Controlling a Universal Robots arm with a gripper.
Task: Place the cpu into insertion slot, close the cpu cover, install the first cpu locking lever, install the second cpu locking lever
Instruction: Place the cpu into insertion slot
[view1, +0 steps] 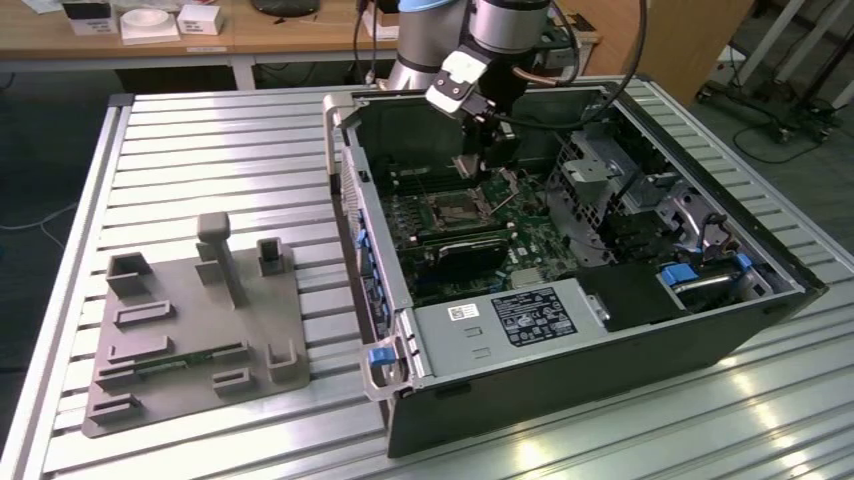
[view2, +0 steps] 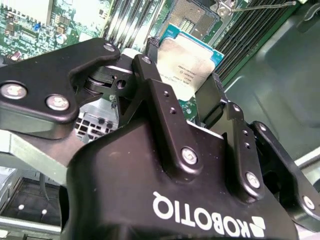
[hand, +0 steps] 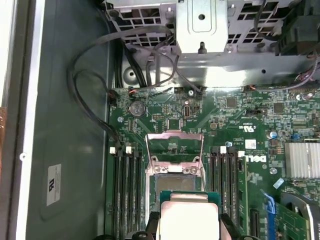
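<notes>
Robot arm (view1: 461, 30) reaches into an open black computer case (view1: 574, 370) lying on its side on a slatted metal surface (view1: 214, 140), upper centre of the exterior view. Its black two-finger gripper (view1: 481, 160) hangs over the green motherboard (view1: 531, 232), near the square dark insertion slot w/ silver metal rim (view1: 461, 212).

The gripper is clamped on the small flat square cpu w/ silvery metal top (view2: 187, 57). In the second wrist view a black finger (view2: 155, 85) presses on each of two opposite edges of the chip, its green base showing round the metal top.

In the first wrist view the cpu (hand: 189, 220) sits in front of the near edge of the insertion slot (hand: 175, 181), hiding part of it; the rest lies uncovered. The thin silver cpu cover (hand: 174, 135), a frame w/ cut-out centre, stands swung open at the insertion slot's far edge, green board visible thru it. Long black memory slots (hand: 125, 192) flank the insertion slot on both sides.

On the exterior view's left, a grey moulded fixture plate (view1: 187, 340) sits on the surface, well apart from the case.
</notes>
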